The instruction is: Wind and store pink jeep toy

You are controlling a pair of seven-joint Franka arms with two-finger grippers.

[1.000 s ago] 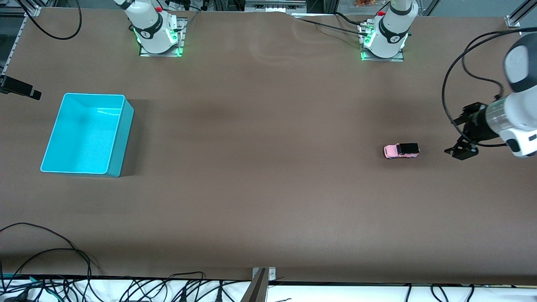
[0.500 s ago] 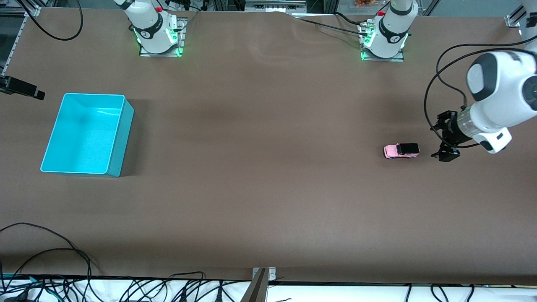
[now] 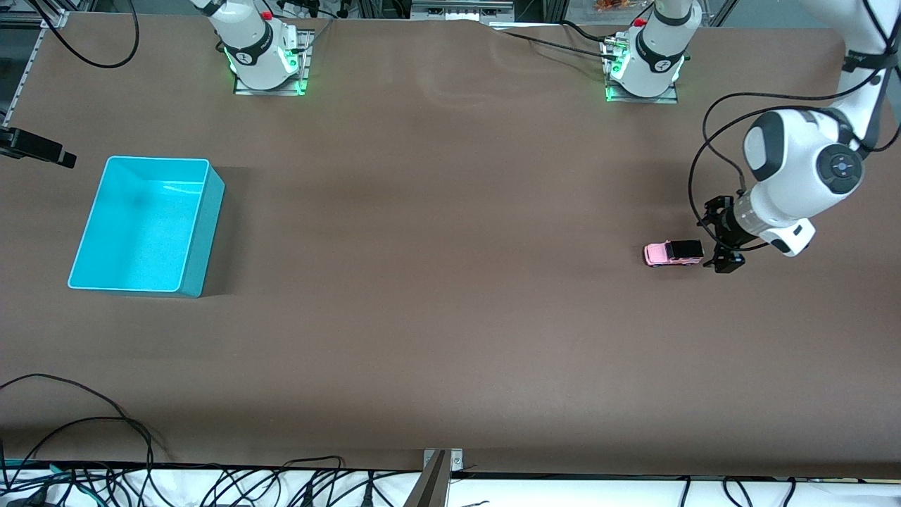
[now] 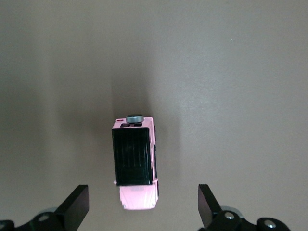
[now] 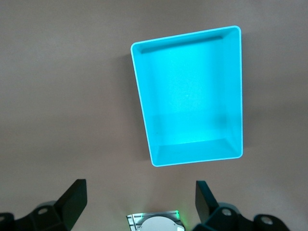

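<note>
currently, reading the front view from the right arm's end of the table to the left arm's end:

turquoise bin (image 3: 144, 225): i see an open rectangular tub, smooth thin plastic walls, rounded rim, nothing in it; it sits toward the right arm's end of the table, well apart from the toy.

right gripper (image 5: 139, 202): it waits high over the bin, fingers spread wide, holding nothing.

table (image 3: 436, 282): flat matte brown covering, slightly creased near the bases.

pink jeep toy (image 3: 673, 253): standing on its wheels on the table toward the left arm's end. boxy light-pink body, ribbed black roof (image 4: 132, 156), a grey round spare (image 4: 134, 117) on the tail.

left gripper (image 3: 723, 246): coming down, still well above the toy's black tail end, fingers released and empty; in the left wrist view the jaws stand wider than the body.

handling, my judgement: light, rigid, probably hard plastic or die-cast; free-rolling wheels, so it may scoot away under a sideways nudge.

grasp point, my judgement: pinch the two flat long sides at mid-body, below the roof, keeping clear of the wheels so i can drag it backward to wind it.
</note>
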